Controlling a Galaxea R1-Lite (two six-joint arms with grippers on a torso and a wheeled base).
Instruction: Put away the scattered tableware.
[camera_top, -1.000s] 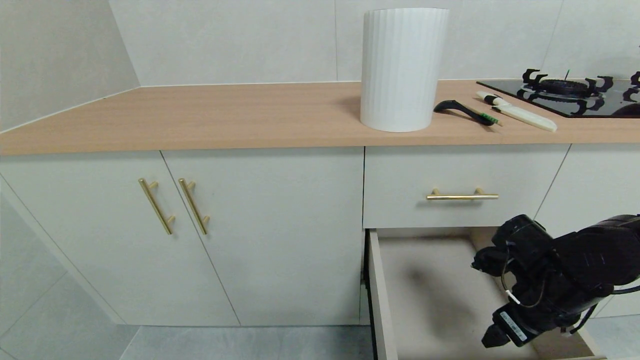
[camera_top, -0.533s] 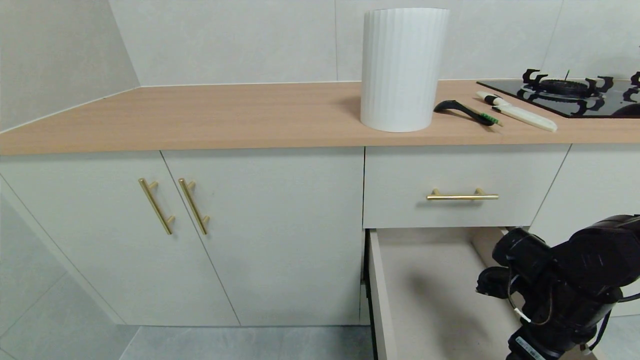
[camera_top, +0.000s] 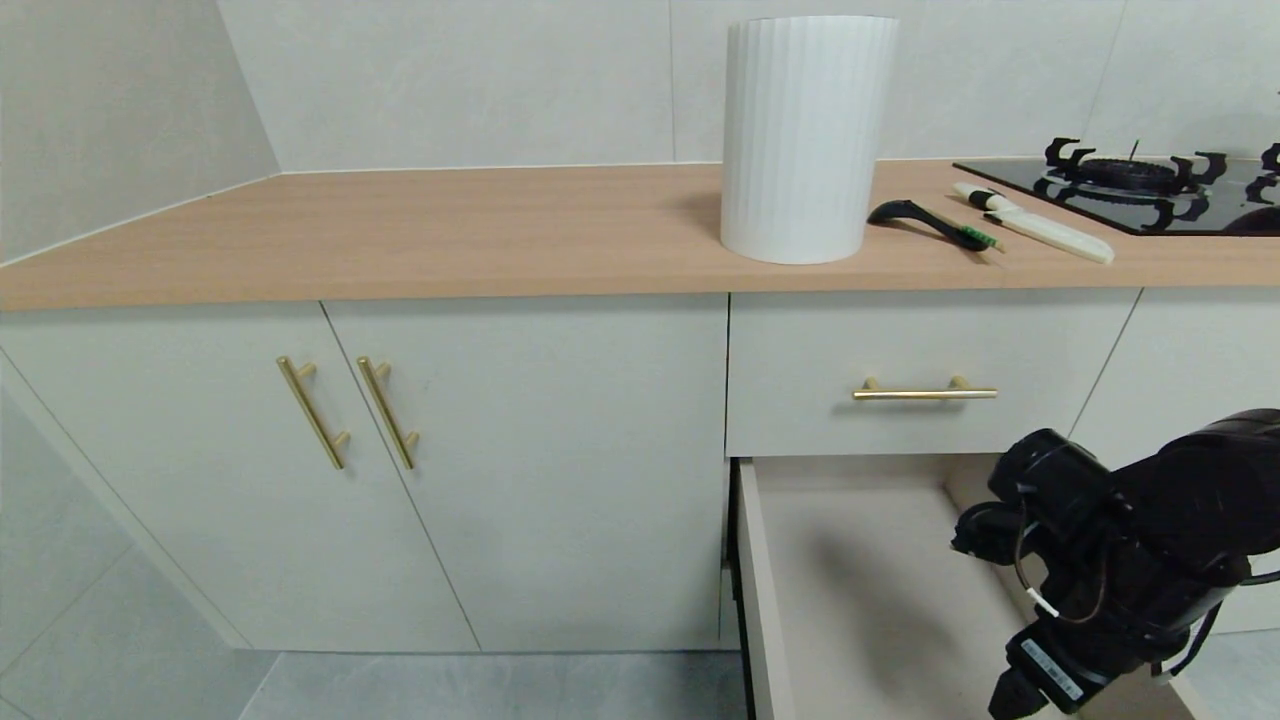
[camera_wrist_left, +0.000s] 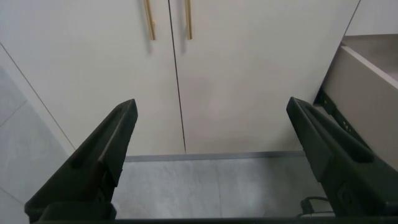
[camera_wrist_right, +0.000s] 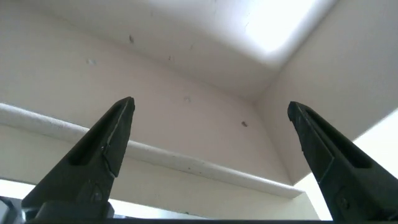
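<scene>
While right tool (camera_wrist_right: 209, 106) gapes over drawer (camera_top: 758, 600) | left tool (camera_wrist_left: 211, 102) spread | drawer front cropped

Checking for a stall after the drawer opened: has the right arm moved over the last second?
Yes. Against the gold drawer handle, the right arm dipped away, then rose again, ending slightly further right over the open drawer.

Black spoon (camera_top: 930, 224) and white knife (camera_top: 1040, 228) lie flat, just beside each other, on counter (camera_top: 450, 230); drawer (camera_top: 862, 590) below pulled open.
</scene>
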